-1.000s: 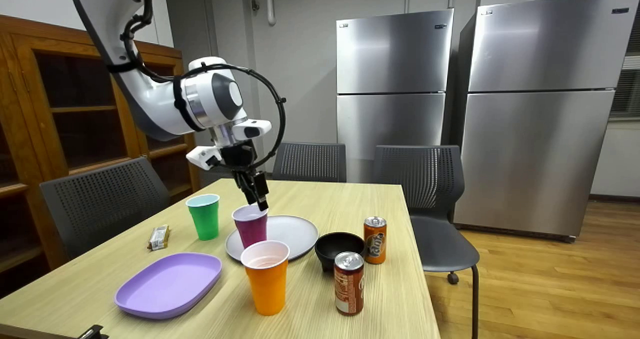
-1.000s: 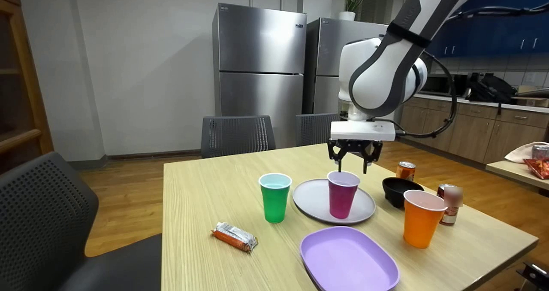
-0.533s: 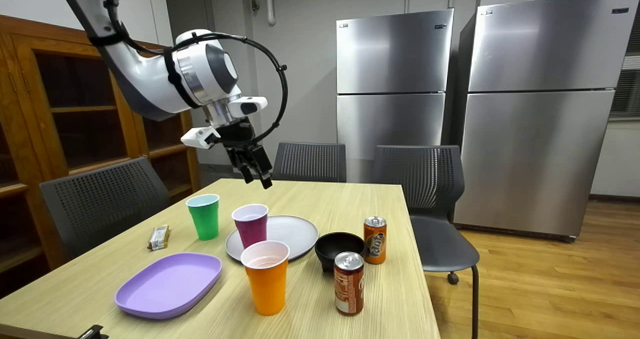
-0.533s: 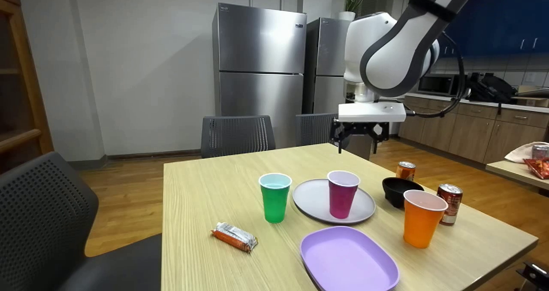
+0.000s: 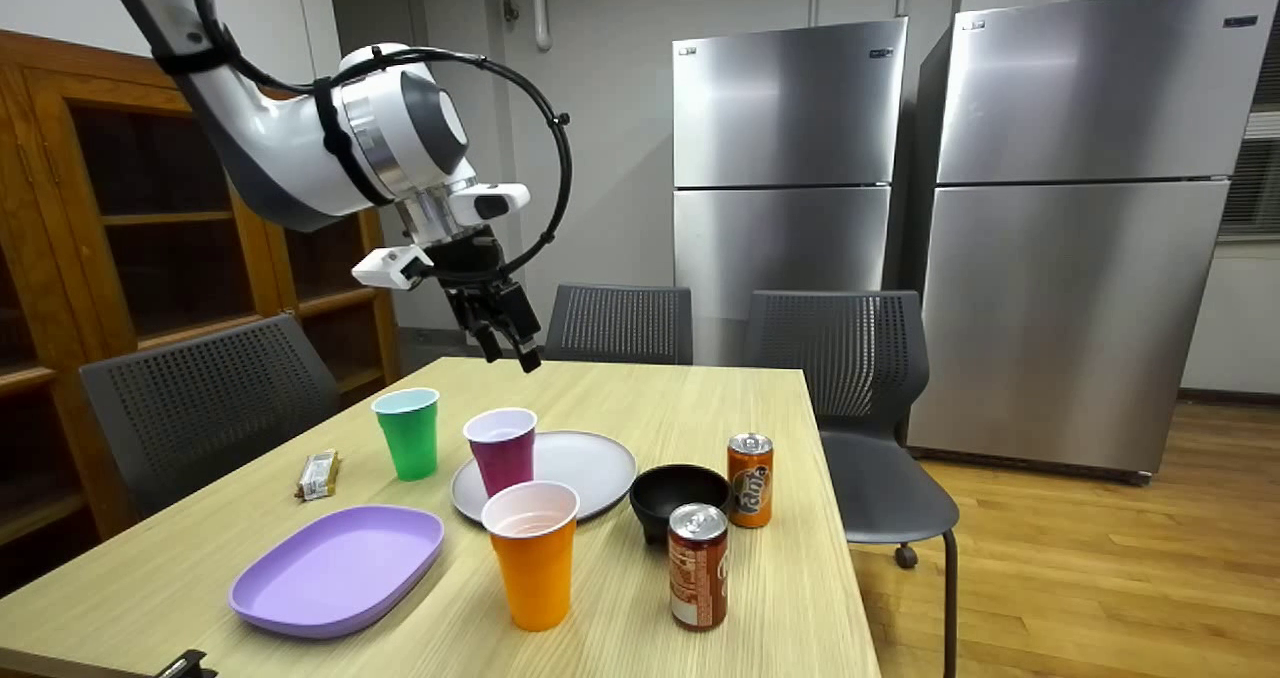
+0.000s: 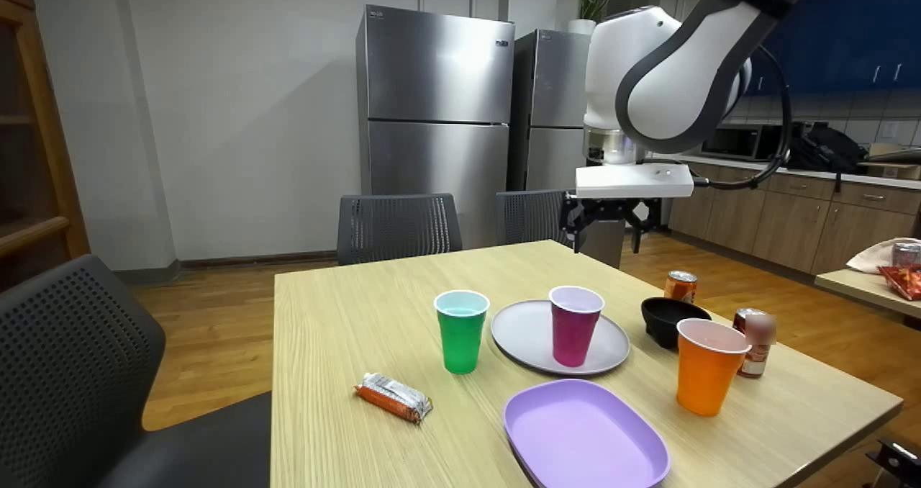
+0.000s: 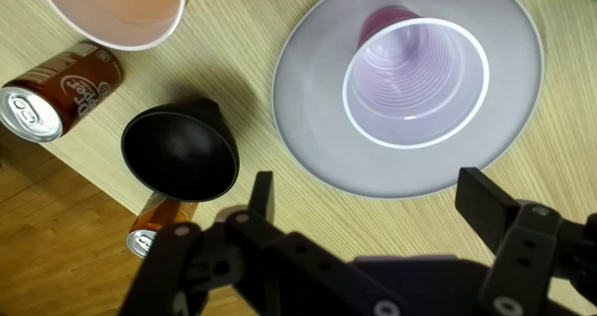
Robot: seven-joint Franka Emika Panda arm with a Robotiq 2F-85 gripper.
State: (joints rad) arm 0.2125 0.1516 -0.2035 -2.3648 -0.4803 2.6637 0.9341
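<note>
A: What lies leftmost on the bench point(image 6: 338, 358) in an exterior view?
B: The bar point(image 6: 394, 397), left of the plate point(image 6: 522, 335) and well apart from it.
A: And after that?
B: The green cup point(image 6: 460, 340), upright, near the plate's left side.
A: Where does the purple cup point(image 6: 573, 337) stand?
B: On the plate itself, upright, mouth up.
A: And the tray point(image 6: 586, 434)?
B: In front of the plate, just beside its near edge.
A: How does the claw point(image 6: 606, 245) lie to the purple cup?
B: It hangs higher than the plate and the purple cup's rim, apart from both. Straight over the plate or not, I cannot tell. In the wrist view the purple cup shows ahead of the fingertips point(image 7: 264, 192), off the middle of their gap, toward the finger point(image 7: 482, 202) on the right of that view.
A: Is the claw clenched?
B: No, released: its jaws stand wide apart.
A: What is to the right?
B: The bowl point(image 6: 658, 326), near the plate's right side, then the orange can point(image 6: 681, 286), farther out past the plate's right. The orange cup point(image 6: 705, 376) stands to the plate's front right. The brown can point(image 6: 753, 362) is rightmost, well apart from the plate and partly blurred there.
</note>
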